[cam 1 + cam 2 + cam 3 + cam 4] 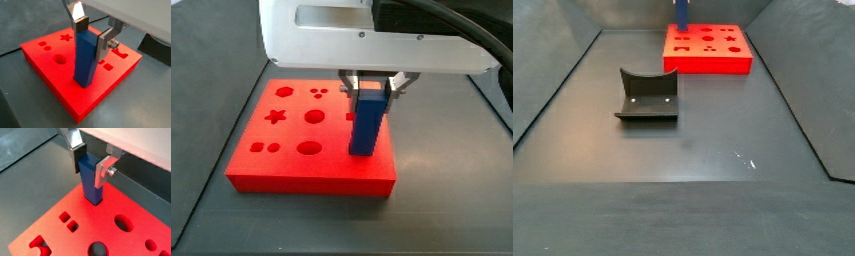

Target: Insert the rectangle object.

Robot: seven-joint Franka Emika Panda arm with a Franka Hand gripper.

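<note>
The tall slim plain blue bar stands upright w/ its long axis vertical, lower end at the top face of the flat red block w/ shaped cut-outs, over on the block's right side in a side view. The gripper sits straight above it, silver fingers closed on the bar's top end from either side, so bar hangs directly below the gripper, in line w/ the approach.

What the next move turns on, I'd say: bar axis vs the rectangular slot under it. From both wrist views the foot looks already started into the hole, but I can't tell how deep – prob. only a little, since most of the bar is above the surface. Looks plumb, no obvious tilt.

Block is at the far end of the dark grey counter; the dark L-shaped fixture stands well apart, nearer and to the left. In that far view only the bar's lower part shows above the block.
</note>
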